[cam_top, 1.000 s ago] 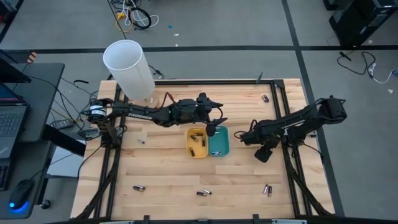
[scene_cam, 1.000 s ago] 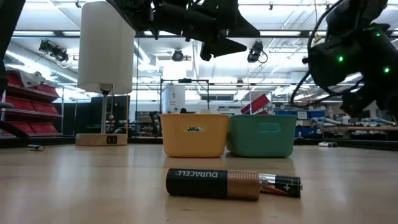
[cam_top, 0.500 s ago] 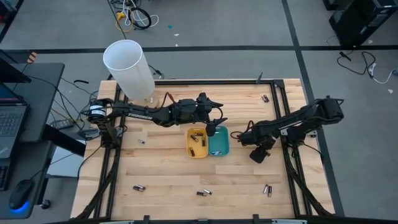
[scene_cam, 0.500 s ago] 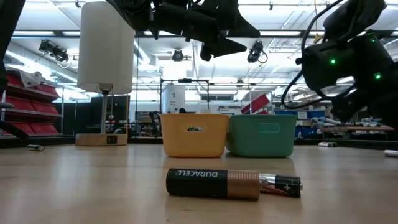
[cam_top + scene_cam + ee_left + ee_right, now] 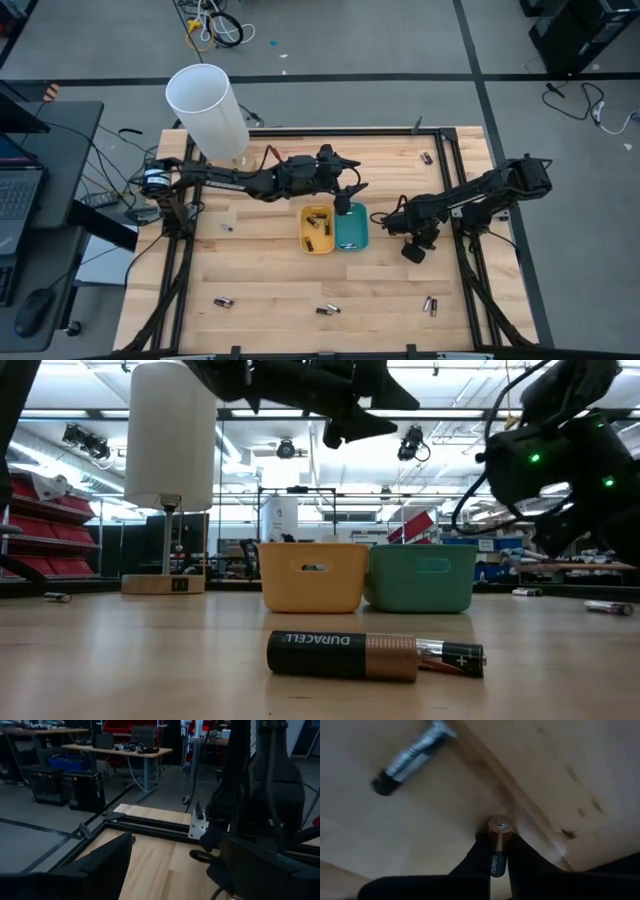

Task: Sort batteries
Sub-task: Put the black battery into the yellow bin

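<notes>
We record the left gripper (image 5: 345, 199) above the far end of the teal rectangular plastic tray (image 5: 351, 232), fingers spread wide and holding nothing; it has barely shifted over the last second. Beside that tray, the yellow rectangular plastic tray (image 5: 317, 229) already contains several small cylindrical batteries (image 5: 318, 221). To the right, the right gripper (image 5: 411, 237) has moved in toward the trays and lowered to the light wooden worktop (image 5: 260, 270), and its fingers have just closed on a copper-and-black cylindrical battery (image 5: 498, 845). We judge one pick is made, with carriage to a tray outstanding. Loose batteries remain scattered along the near edge. Legible print: "DURACELL" on the large black-and-copper cell (image 5: 342, 655) lying nearest the low camera.
</notes>
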Robot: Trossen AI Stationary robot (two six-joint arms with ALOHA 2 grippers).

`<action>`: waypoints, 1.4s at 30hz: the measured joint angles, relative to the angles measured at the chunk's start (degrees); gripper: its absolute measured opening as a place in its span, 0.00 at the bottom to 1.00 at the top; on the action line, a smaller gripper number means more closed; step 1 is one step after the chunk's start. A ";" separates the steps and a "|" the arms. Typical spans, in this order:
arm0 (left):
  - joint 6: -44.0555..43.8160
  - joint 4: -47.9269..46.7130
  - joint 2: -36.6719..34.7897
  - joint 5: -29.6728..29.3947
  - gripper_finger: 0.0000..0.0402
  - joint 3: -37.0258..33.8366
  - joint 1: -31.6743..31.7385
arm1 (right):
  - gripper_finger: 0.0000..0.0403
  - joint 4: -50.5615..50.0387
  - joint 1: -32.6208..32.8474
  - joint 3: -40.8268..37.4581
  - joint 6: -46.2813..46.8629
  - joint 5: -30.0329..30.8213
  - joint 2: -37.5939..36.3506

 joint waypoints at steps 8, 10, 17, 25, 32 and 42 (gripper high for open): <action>0.00 -18.23 -0.60 -0.17 0.73 9.03 2.16 | 0.10 0.01 -0.93 0.83 3.00 5.67 -9.25; -0.12 -20.73 -0.70 0.29 0.71 9.78 2.86 | 0.09 1.62 -1.62 1.67 3.01 6.77 -11.07; -3.27 -25.38 -0.70 0.62 0.62 9.86 4.61 | 0.09 10.09 -6.38 5.90 0.13 8.60 -14.51; -7.29 -36.92 -8.01 0.14 0.51 9.90 5.96 | 0.09 27.24 -11.05 11.20 -13.20 8.53 -14.26; -5.99 -45.40 -15.39 -0.82 0.46 9.90 6.72 | 0.09 46.48 -14.81 11.32 -23.26 1.03 -6.43; -17.90 -67.23 -17.75 -0.96 0.45 9.84 4.12 | 0.10 70.21 -15.55 11.39 -23.57 -13.32 6.88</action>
